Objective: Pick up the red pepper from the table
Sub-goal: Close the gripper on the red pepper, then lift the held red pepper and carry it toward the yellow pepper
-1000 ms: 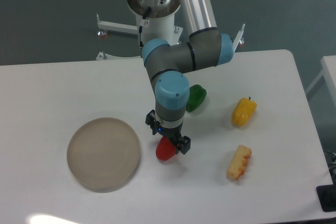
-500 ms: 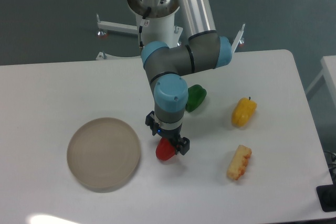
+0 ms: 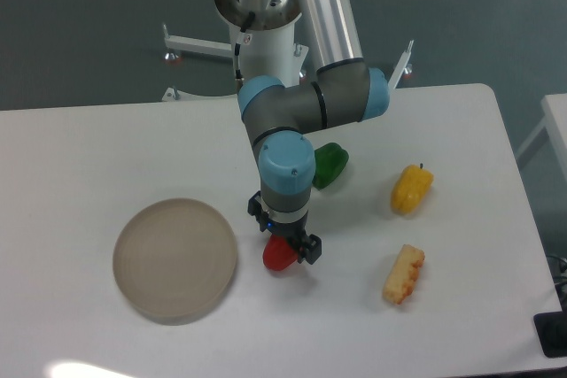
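Observation:
The red pepper [image 3: 277,256] is small and glossy and sits on the white table [image 3: 80,148] just right of the plate. My gripper [image 3: 283,240] points straight down over it, with its two black fingers on either side of the pepper's top. The fingers are open. The pepper's stem and upper part are hidden by the gripper, and its underside appears to be at table level.
A round beige plate [image 3: 174,258] lies to the left of the pepper. A green pepper [image 3: 330,164] sits behind my arm, a yellow pepper [image 3: 412,189] to the right, and a yellow-and-red corn-like piece [image 3: 404,273] at the front right.
My arm's wrist has shifted slightly down over the red pepper. The pepper itself has stayed in the same spot.

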